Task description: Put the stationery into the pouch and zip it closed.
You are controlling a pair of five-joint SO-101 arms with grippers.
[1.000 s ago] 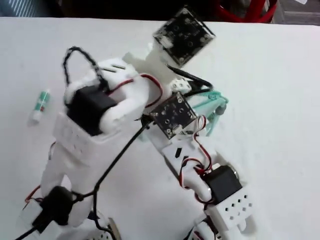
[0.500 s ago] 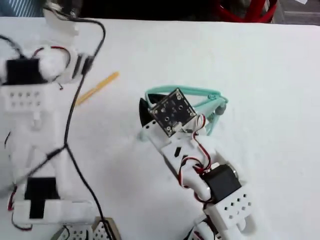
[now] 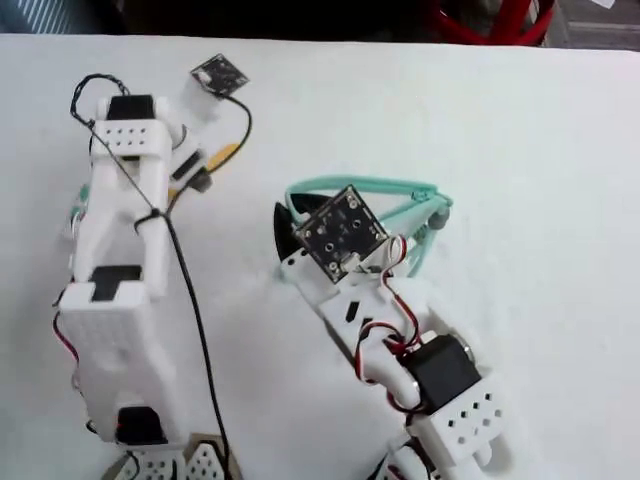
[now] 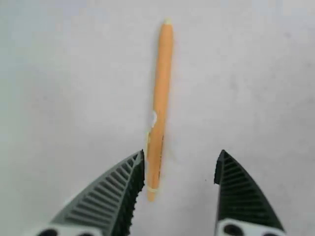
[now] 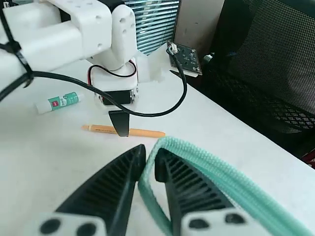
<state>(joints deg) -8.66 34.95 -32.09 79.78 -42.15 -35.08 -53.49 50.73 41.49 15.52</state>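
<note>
An orange pen (image 4: 160,93) lies flat on the white table. My left gripper (image 4: 179,169) hangs open just above its near end, with one finger (image 4: 125,184) beside the pen. In the high view the left gripper (image 3: 200,172) covers most of the pen (image 3: 226,153). The mint-green pouch (image 3: 400,200) lies open at the table's middle. My right gripper (image 5: 150,153) is shut on the pouch's rim (image 5: 216,169), at the pouch's left end in the high view (image 3: 285,228). A green-and-white glue stick (image 5: 59,102) lies past the pen.
The left arm (image 3: 120,260) stretches along the table's left side and the right arm (image 3: 400,340) comes in from the bottom right. A dark chair (image 5: 266,69) stands beyond the table's far edge. White table (image 3: 520,150) lies bare at the right.
The left arm has swung away from above the pouch to the left and now hangs over the orange pen. The pouch's open rim has come into sight. The right arm has barely moved.
</note>
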